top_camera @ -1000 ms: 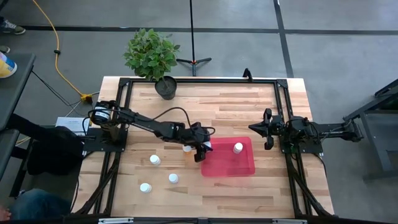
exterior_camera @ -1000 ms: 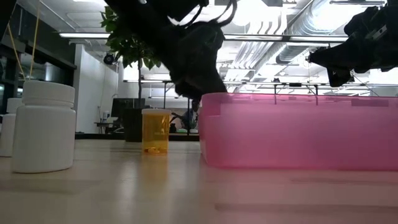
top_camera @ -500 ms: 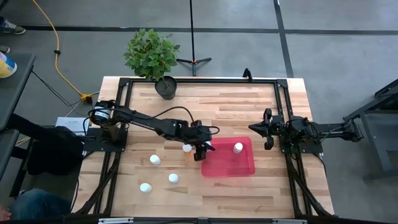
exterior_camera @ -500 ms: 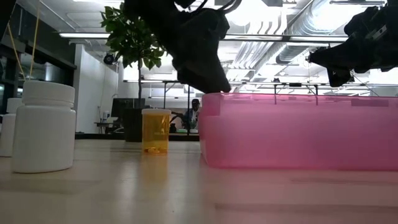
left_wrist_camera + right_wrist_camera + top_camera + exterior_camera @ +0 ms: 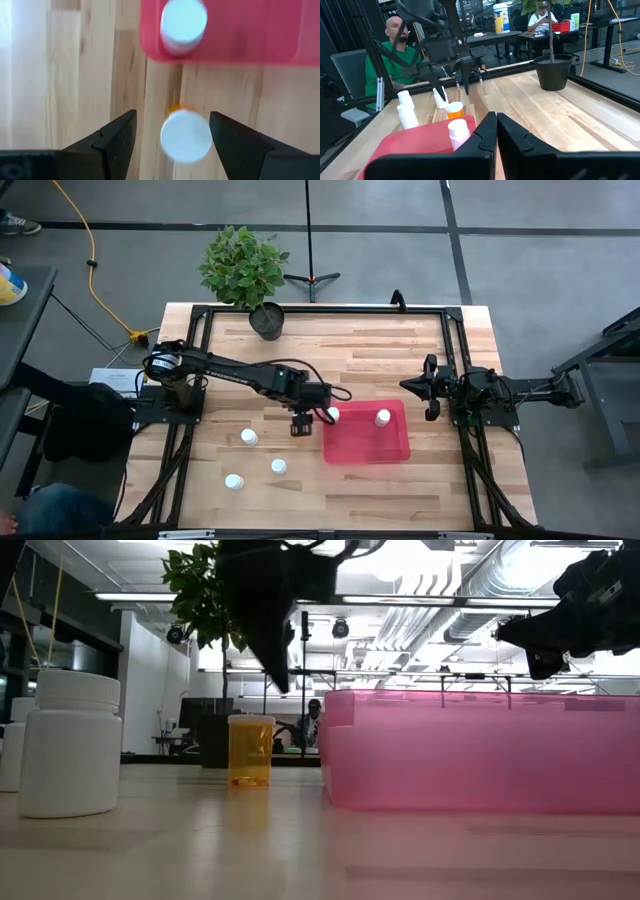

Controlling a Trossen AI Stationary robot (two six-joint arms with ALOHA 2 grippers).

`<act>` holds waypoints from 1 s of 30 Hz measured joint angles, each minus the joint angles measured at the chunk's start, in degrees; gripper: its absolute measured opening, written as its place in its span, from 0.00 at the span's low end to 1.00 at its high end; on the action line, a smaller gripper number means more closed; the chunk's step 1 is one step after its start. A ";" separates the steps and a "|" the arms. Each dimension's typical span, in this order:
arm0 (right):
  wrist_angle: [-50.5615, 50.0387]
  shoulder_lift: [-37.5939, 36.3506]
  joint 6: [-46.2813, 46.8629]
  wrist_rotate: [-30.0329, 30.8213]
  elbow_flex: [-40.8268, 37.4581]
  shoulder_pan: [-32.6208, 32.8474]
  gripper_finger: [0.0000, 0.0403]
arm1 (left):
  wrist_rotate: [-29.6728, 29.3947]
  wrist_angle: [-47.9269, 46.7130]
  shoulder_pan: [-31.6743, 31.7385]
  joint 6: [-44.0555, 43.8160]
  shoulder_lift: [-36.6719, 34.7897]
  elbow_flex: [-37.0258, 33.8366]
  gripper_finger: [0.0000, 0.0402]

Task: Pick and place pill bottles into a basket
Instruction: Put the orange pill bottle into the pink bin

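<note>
High view shows the target, an amber bottle [image 5: 301,418] with a white cap, standing upright on the table just off the left edge of the red basket [image 5: 366,442], near that basket's far left corner. It stands apart from the rim, and its long axis is vertical, so only the round cap shows from above. The left gripper [image 5: 300,423] hangs directly over it, jaws spread wide and holding nothing. In the left wrist view the cap [image 5: 186,136] sits between the two dark fingers [image 5: 111,142], a little nearer one than the other, with clear wood showing only on the left, but nothing is touching yet. The low view shows the gripper well above the bottle [image 5: 250,751], not yet down around it. My reading is that the coming move is a straight descent followed by a close across the bottle's body; a small sideways correction would centre it between the jaws. Two white bottles already stand inside the basket: one [image 5: 333,415] at its far left corner, just past the rim from the target, and another [image 5: 383,417] along the far edge. Three more white bottles [image 5: 248,437] wait on the table toward the near left corner, well apart from the basket. The left arm is by far the nearer one. The right gripper [image 5: 431,389] is parked by the table's right edge, jaws shut and empty. A potted plant [image 5: 266,318] stands at the far edge.
</note>
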 joint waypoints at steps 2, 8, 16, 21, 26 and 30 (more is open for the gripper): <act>0.00 0.00 0.00 0.00 0.02 0.01 0.00 | 0.43 -1.46 0.00 0.02 0.00 0.00 0.71; 0.00 0.00 0.00 0.00 0.00 0.00 0.01 | 3.83 -1.81 0.00 1.86 0.00 -0.02 0.72; 0.00 0.00 0.00 0.00 0.00 0.02 0.01 | 4.12 -1.59 0.01 2.98 0.02 -0.02 0.91; 0.00 0.00 0.00 0.00 0.01 0.02 0.00 | 4.10 -1.27 0.00 3.01 0.61 -0.02 0.98; 0.00 0.00 0.01 0.01 0.02 0.00 0.01 | 5.42 -1.37 0.00 2.82 2.84 -0.04 0.94; 0.00 0.00 0.02 0.00 0.00 0.00 0.01 | 5.64 -1.57 -0.02 2.80 5.03 -0.11 0.93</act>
